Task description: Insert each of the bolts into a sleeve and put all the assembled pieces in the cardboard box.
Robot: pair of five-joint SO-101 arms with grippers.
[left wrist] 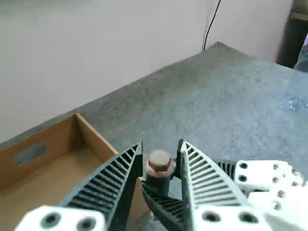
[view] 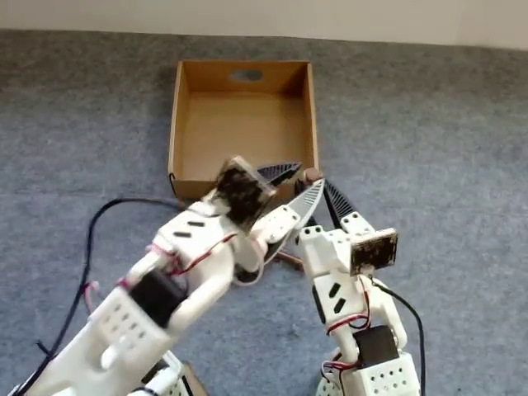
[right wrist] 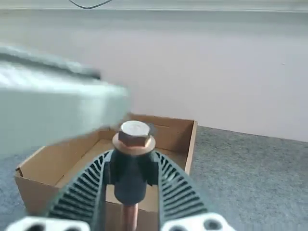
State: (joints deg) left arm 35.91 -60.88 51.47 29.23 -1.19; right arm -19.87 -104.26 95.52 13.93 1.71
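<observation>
The right gripper [right wrist: 132,156] is clamping the sleeve [right wrist: 130,185] — the bolt [right wrist: 134,134] is standing through it, head up — while the left gripper [left wrist: 160,144] is gaping open around that head.

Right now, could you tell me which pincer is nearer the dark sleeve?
Right. The right pincer grips the sleeve; the left pincer sits open around the bolt head above it.

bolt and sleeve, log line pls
right gripper: shut on sleeve | bolt: seated in sleeve | left gripper: open at bolt head | cardboard box: close by
</observation>
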